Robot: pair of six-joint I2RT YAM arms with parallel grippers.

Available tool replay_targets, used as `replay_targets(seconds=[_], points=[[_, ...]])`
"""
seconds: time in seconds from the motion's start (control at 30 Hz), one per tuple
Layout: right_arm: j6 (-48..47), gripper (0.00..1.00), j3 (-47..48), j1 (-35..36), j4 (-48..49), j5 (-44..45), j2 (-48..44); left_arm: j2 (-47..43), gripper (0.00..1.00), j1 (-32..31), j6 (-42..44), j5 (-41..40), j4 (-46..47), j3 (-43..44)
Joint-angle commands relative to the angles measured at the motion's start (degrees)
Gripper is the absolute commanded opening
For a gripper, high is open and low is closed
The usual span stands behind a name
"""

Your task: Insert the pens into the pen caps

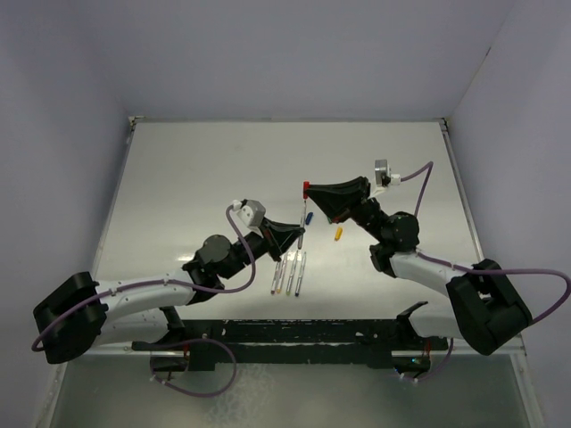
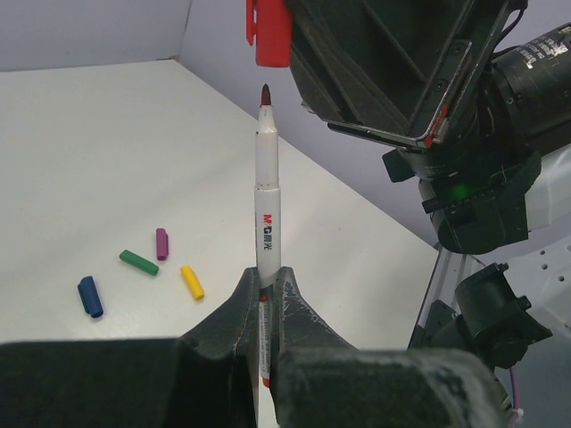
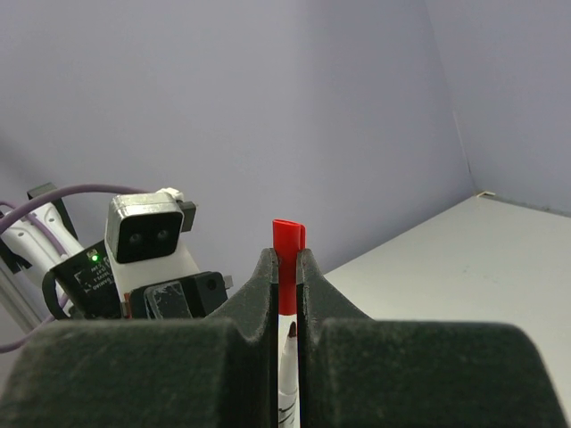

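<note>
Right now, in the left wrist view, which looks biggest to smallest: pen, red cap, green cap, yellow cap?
1. pen
2. red cap, though it's nearer the camera, so unsure
3. green cap and yellow cap look alike

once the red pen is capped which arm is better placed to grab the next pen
Left, likely: the left tool, shut on the red pen, sits right beside the spare pens; the right tool, holding the red cap, is farther from them.
</note>
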Motion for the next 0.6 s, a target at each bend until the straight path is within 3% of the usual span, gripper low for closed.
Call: replay_targets(seconds=[0.0,0.57], points=[[-0.1,0.00,0.9,0.2,10.8,-0.4,-1.3,0.2,0.00,-0.2,0.3,1.1,4.4,1.5],[1.6,0.00,-0.5,0.2,10.7,-0.7,-2.2,-1.4,0.00,-0.2,1.5,-0.7,4.2,1.2]])
